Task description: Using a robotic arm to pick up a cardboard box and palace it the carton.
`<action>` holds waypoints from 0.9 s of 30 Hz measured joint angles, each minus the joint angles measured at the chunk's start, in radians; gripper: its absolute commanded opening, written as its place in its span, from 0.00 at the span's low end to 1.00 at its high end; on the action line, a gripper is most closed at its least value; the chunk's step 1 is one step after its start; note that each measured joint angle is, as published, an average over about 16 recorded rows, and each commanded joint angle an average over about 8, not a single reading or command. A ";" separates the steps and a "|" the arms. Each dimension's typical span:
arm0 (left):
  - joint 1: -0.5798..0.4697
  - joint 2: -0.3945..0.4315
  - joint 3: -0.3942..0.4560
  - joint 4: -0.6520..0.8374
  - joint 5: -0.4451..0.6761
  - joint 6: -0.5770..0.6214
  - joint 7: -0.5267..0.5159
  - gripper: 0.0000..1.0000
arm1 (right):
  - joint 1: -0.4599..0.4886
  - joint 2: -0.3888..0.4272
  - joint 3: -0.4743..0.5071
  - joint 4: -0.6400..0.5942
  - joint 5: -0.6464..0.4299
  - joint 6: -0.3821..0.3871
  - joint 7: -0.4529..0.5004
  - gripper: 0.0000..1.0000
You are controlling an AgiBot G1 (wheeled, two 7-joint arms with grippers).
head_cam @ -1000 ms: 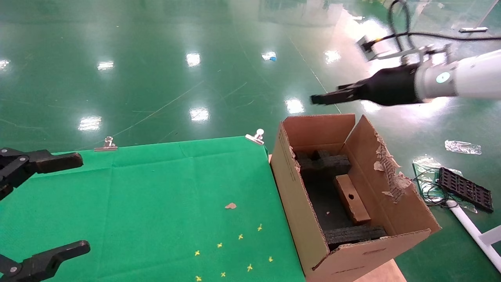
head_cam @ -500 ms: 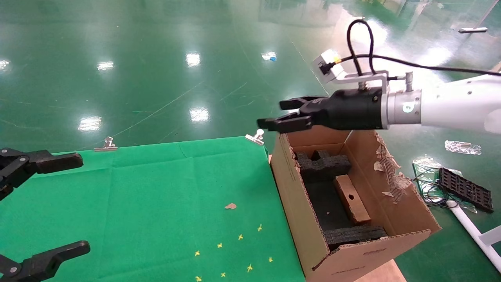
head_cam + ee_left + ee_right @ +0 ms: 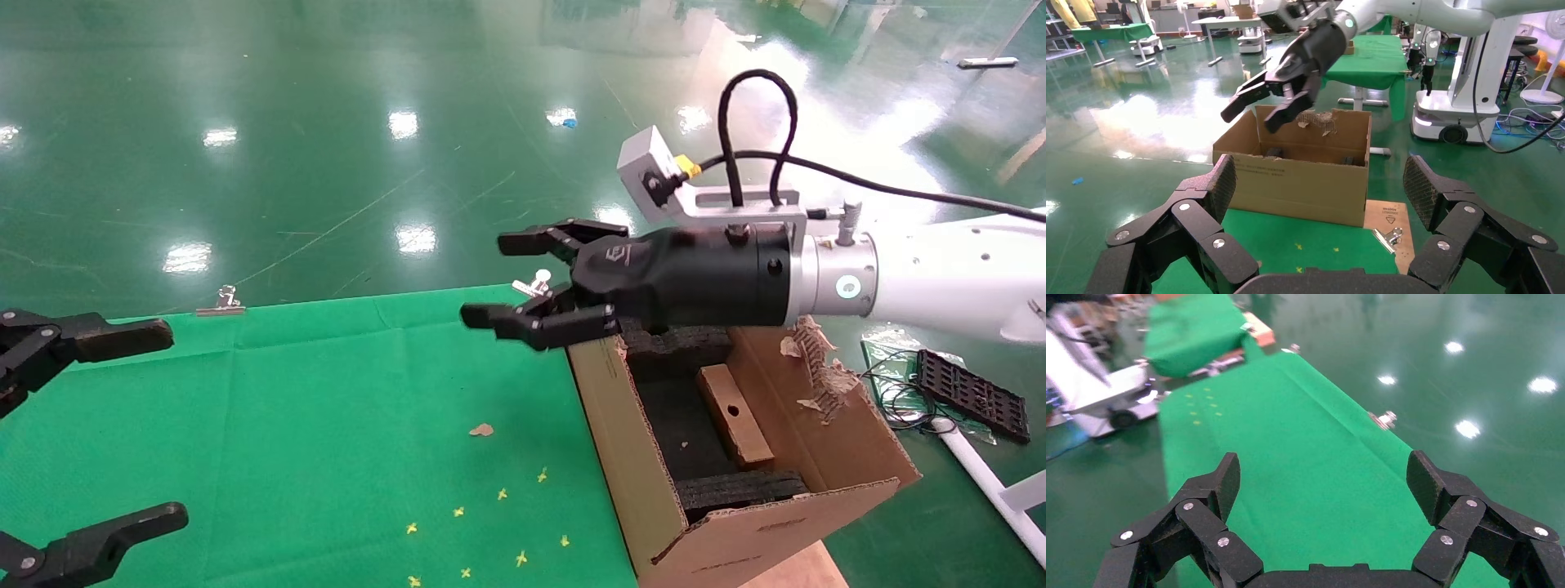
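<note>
- Reaching in from the right of the head view, one robotic arm [image 3: 940,282] stretched over the far corner of the carton [image 3: 645,482], its right gripper [image 3: 511,282] hanging above the table [image 3: 286,425] edge with fingers spread apart and nothing between them.
- One cardboard box [image 3: 735,412] lay inside the carton, on the dark foam floor, between two black foam blocks [image 3: 739,488], one at the far end and one at the near end; a single round hole showed on its upper face.
- One ragged flap [image 3: 817,376] stood on the carton's right side.
- The left gripper [image 3: 122,425] sat at the table's left edge, its two fingers wide apart and empty.
- Two metal clips [image 3: 221,302] held the green cloth at the far edge, and eight small yellow marks [image 3: 502,493] dotted it.
- From the left wrist view, the left gripper [image 3: 1318,184] framed the carton [image 3: 1297,184] with its fingers parted, and the right gripper [image 3: 1269,101] hung open above the carton.
- From the right wrist view, the right gripper [image 3: 1321,478] showed two spread fingers over the green table [image 3: 1309,471], with two clips [image 3: 1384,419] at its edge.
</note>
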 measured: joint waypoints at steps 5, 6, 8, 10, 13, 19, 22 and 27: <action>0.000 0.000 0.000 0.000 0.000 0.000 0.000 1.00 | -0.089 0.010 0.092 0.091 0.044 -0.033 -0.042 1.00; 0.000 0.000 0.000 0.000 0.000 0.000 0.000 1.00 | -0.106 0.012 0.110 0.109 0.053 -0.040 -0.050 1.00; 0.000 0.000 0.000 0.000 0.000 0.000 0.000 1.00 | -0.142 0.016 0.147 0.145 0.070 -0.053 -0.066 1.00; 0.000 0.000 0.001 0.000 0.000 0.000 0.000 1.00 | -0.177 0.020 0.184 0.182 0.088 -0.066 -0.083 1.00; 0.000 0.000 0.001 0.000 0.000 0.000 0.000 1.00 | -0.225 0.026 0.233 0.231 0.111 -0.084 -0.105 1.00; 0.000 0.000 0.001 0.000 -0.001 -0.001 0.000 1.00 | -0.302 0.034 0.314 0.310 0.150 -0.113 -0.140 1.00; 0.000 0.000 0.001 0.000 -0.001 -0.001 0.000 1.00 | -0.324 0.037 0.336 0.332 0.161 -0.121 -0.149 1.00; 0.000 -0.001 0.001 0.000 -0.001 -0.001 0.001 1.00 | -0.338 0.039 0.350 0.345 0.169 -0.126 -0.154 1.00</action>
